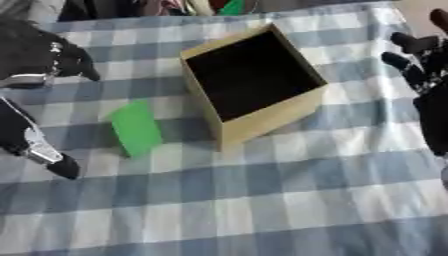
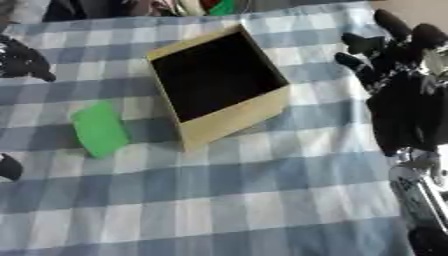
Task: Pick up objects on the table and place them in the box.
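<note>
Left hand: the left hand (image 1: 35, 60) sits at the left edge above the checked cloth, fingers spread apart and drooping, thumb (image 1: 48, 155) low and away from them. A wide gap, nothing in it, nothing touched.
Green block: the flat green block (image 1: 136, 128) lies on the tablecloth (image 1: 289, 200) outside that wide gap, to the inner side of the left hand and apart from both fingers and thumb.
Box: the open cardboard box (image 1: 262, 122), dark inside, stands turned askew just beyond the green block, farther in from the left hand. It sits between the two hands; what shows of its inside is dark and bare.
Right hand: the right hand (image 2: 404, 95) is up at the right edge, fingers straight and fanned upward, holding nothing, well off to the side of the box and not touching it.
Far edge: a bit of green (image 1: 233, 7) shows past the cloth, too unclear to name.
</note>
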Action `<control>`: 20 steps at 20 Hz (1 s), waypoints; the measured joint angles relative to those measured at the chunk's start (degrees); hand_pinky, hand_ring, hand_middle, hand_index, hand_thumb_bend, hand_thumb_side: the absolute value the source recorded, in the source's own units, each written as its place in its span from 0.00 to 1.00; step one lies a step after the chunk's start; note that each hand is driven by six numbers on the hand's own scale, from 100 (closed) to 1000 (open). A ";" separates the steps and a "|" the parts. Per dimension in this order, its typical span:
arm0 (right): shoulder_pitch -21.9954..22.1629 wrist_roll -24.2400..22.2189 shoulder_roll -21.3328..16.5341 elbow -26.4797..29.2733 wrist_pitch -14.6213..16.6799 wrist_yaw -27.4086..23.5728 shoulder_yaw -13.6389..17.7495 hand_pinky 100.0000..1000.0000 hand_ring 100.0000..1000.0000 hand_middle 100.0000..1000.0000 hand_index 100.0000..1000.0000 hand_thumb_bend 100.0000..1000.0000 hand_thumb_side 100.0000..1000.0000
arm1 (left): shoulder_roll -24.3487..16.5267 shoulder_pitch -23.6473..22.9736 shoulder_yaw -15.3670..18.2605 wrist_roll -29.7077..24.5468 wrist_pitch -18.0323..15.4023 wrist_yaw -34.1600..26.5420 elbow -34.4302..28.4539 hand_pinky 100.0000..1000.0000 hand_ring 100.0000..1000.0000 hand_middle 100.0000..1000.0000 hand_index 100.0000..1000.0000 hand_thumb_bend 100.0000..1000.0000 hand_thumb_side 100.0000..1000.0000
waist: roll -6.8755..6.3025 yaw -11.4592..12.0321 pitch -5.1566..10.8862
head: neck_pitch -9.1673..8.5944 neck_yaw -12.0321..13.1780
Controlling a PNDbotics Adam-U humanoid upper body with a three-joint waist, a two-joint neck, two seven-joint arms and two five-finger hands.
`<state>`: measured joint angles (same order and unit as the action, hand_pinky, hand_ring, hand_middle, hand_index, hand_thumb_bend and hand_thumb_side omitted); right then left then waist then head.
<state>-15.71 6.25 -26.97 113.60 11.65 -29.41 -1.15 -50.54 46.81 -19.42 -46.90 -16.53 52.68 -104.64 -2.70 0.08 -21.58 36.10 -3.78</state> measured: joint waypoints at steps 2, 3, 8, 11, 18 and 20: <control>-0.16 0.01 0.01 0.00 -0.12 0.00 -0.13 0.79 0.84 0.52 0.88 0.00 0.88 | 0.91 -0.01 -0.51 0.35 -0.35 1.07 1.57 0.67 0.82 0.76 0.93 1.00 0.96 | 0.00 0.00 0.00 | 0.01 -0.01; -0.20 0.00 0.02 0.00 -0.20 0.00 -0.20 0.79 0.84 0.52 0.88 0.00 0.88 | 1.36 -0.01 -0.70 0.44 -0.44 1.37 2.32 0.67 0.82 0.76 0.93 1.00 0.96 | 0.00 0.00 0.00 | 0.01 -0.01; -0.25 0.05 0.09 0.00 -0.37 0.01 -0.31 0.79 0.84 0.52 0.88 0.00 0.88 | 2.97 -0.01 -1.15 0.55 -0.55 2.21 5.08 0.66 0.79 0.74 0.91 1.00 0.96 | 0.00 -0.03 0.00 | 0.02 -0.06; -0.36 -0.01 0.27 0.00 -0.50 0.03 -0.32 0.79 0.84 0.51 0.88 0.00 0.87 | 3.79 0.01 -1.57 0.58 -0.58 2.26 6.51 0.66 0.79 0.74 0.90 1.00 0.95 | 0.00 -0.08 0.00 | 0.03 -0.08; -0.38 0.09 0.56 0.00 -0.85 0.08 -0.51 0.79 0.84 0.51 0.88 0.00 0.87 | 5.23 0.16 -2.93 1.37 -1.37 4.64 9.56 0.65 0.78 0.73 0.90 1.00 0.95 | 0.00 -0.34 0.00 | 0.05 0.02; -0.39 0.09 0.58 0.00 -0.86 0.09 -0.63 0.79 0.84 0.51 0.88 0.00 0.87 | 6.02 0.16 -2.95 1.33 -1.33 4.54 10.94 0.65 0.76 0.71 0.90 1.00 0.95 | 0.00 -0.35 0.00 | 0.05 0.02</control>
<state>-16.10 6.34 -26.39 113.60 10.79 -29.32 -1.79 -44.52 46.98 -22.36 -45.57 -17.87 57.22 -93.70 -2.70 -0.27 -21.58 36.15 -3.76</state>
